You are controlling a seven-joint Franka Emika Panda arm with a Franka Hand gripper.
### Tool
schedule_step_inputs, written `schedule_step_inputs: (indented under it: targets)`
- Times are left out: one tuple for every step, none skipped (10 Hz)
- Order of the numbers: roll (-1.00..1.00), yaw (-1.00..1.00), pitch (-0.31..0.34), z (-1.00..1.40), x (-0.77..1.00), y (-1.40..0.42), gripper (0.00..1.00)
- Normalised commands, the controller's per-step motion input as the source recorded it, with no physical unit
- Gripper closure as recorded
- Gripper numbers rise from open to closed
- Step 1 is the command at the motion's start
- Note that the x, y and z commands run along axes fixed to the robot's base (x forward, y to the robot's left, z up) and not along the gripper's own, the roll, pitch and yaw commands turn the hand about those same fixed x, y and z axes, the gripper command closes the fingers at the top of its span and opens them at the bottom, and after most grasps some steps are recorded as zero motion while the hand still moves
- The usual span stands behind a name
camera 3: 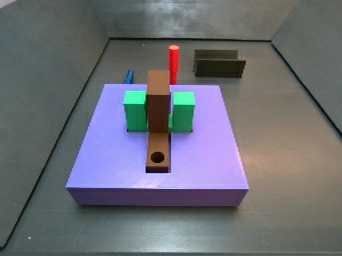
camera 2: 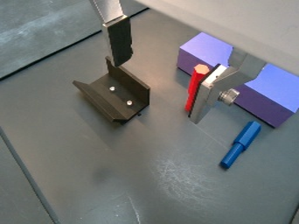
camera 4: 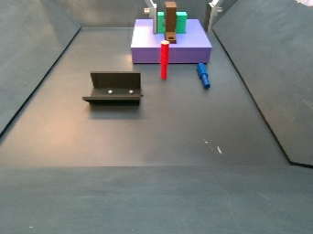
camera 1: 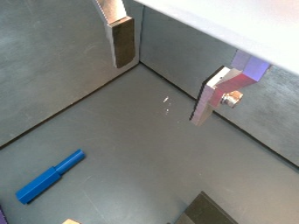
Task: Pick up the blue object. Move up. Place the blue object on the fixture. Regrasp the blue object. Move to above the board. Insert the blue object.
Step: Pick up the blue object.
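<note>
My gripper [camera 2: 167,70] is open and empty, well above the floor, and also shows in a wrist view [camera 1: 163,74]. The blue object [camera 2: 242,144], a slim blue peg, lies flat on the floor beside the purple slab, apart from the gripper. It shows in both side views [camera 4: 204,75] [camera 3: 130,76] and in a wrist view [camera 1: 51,176]. The fixture [camera 2: 114,94] stands under one finger [camera 2: 119,39] and shows in both side views [camera 4: 113,89] [camera 3: 218,64]. The board [camera 3: 159,120] is a brown bar with a round hole at its near end.
The board lies on a large purple slab [camera 3: 120,160] between two green blocks [camera 3: 135,111]. A red peg [camera 2: 197,87] stands upright on the floor close to the other finger [camera 2: 214,94] and the slab [camera 2: 211,54]. Grey walls enclose the floor.
</note>
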Motion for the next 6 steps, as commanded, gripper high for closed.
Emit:
schedule_step_inputs:
  targets:
    - [0.00,0.00,0.000,0.03,0.00,0.00,0.00]
    - [0.00,0.00,0.000,0.00,0.00,-0.03,0.00]
    - [0.00,0.00,0.006,0.00,0.01,-0.01,0.00]
    - [-0.02,0.00,0.000,-0.02,0.00,-0.01,0.00]
    - [-0.06,0.00,0.000,-0.05,0.00,-0.01,0.00]
    - [-0.07,0.00,0.000,-0.07,0.00,0.00,0.00]
